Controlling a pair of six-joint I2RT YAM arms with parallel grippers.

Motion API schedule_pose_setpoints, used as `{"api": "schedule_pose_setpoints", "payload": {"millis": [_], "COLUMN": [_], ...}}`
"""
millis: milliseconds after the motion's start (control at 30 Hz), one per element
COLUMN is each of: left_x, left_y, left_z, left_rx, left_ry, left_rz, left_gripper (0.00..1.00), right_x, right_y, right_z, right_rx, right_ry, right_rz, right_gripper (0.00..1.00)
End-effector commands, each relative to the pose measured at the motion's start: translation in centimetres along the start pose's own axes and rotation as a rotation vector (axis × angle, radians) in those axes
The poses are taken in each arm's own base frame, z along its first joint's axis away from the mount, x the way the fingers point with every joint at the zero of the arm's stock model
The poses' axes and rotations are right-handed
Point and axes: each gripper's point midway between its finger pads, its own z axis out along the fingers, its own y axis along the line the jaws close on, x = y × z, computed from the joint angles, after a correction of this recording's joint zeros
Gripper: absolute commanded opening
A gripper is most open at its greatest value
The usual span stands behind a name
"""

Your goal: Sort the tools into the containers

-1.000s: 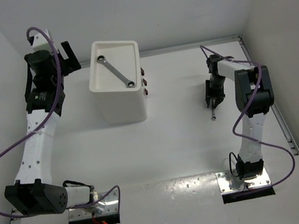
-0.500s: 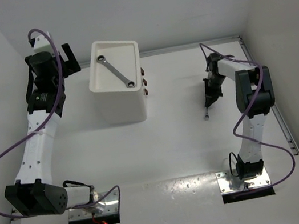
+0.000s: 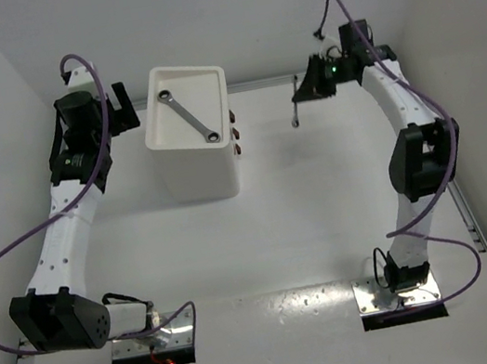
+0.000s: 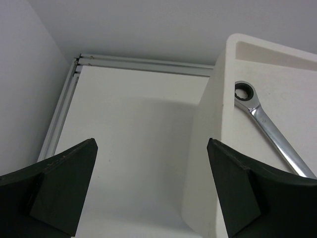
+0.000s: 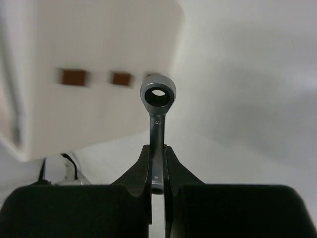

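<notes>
The right gripper [image 5: 157,154] is clamped on the shank of a silver ring wrench [image 5: 157,104], whose ring end juts past the fingertips. Ahead of them, blurred, stands the white drawer unit [image 5: 99,34] with red-brown knobs [image 5: 74,77]. The left gripper [image 4: 151,158] is spread wide, holding nothing. The unit's wall rises just ahead, toward one finger, and a second wrench [image 4: 270,134] lies in its tray top beyond. All this sits on a white table [image 3: 303,200] enclosed by plain white walls [image 3: 288,4].

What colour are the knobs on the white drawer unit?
Dark red-brown knobs on the white drawer unit; clearest in the right wrist view, though blurred.
</notes>
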Motion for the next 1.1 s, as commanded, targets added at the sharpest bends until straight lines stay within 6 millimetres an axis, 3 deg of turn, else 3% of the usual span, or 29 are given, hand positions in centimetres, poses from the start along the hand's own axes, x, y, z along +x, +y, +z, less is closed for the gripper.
{"api": "schedule_pose_setpoints", "payload": {"millis": [0,33,67,100,133,267,300,467,500,667,1067], "left_x": [-1.3,-1.0,-0.5,-0.5,-0.3,0.1,0.6,0.6,0.8,0.7,1.0], "left_y": [-0.6,-0.6,-0.6,-0.6,-0.6,-0.5,-0.5,-0.1,-0.1,0.4,1.8], "left_z": [-1.0,-0.7,-0.6,-0.6,-0.7,-0.6,-0.5,-0.4,-0.5,-0.8,-0.5], "left_rx": [0.031,0.03,0.03,0.03,0.029,0.028,0.027,0.018,0.017,-0.002,-0.03], "left_ry": [-0.038,-0.029,-0.02,-0.02,-0.011,-0.002,0.009,0.008,0.017,0.016,0.024], "left_rz": [0.001,0.002,0.004,0.004,0.006,0.008,0.011,0.009,0.01,0.02,-0.007], "left_gripper": [1.0,1.0,1.0,1.0,1.0,1.0,1.0,1.0,1.0,1.0,1.0], "right_x": [-7.6,-8.4,-9.4,-9.7,-10.3,-11.1,-11.1,-10.9,-10.9,-9.7,-6.3], "right_y": [9.7,10.3,12.5,12.5,13.0,17.5,19.3,23.4,25.0,27.3,26.4], "right_z": [-3.8,-3.8,-4.7,-3.4,-3.8,-3.3,-2.8,0.1,0.1,1.7,6.4], "right_rx": [-0.379,-0.414,-0.477,-0.505,-0.52,-0.633,-0.66,-0.744,-0.771,-0.824,-0.807], "right_ry": [-0.212,-0.218,-0.229,-0.22,-0.238,-0.29,-0.306,-0.327,-0.343,-0.328,-0.216], "right_rz": [-0.271,-0.278,-0.316,-0.313,-0.343,-0.394,-0.421,-0.494,-0.511,-0.535,-0.565], "right_gripper": [0.0,0.0,0.0,0.0,0.0,0.0,0.0,0.0,0.0,0.0,0.0]}}
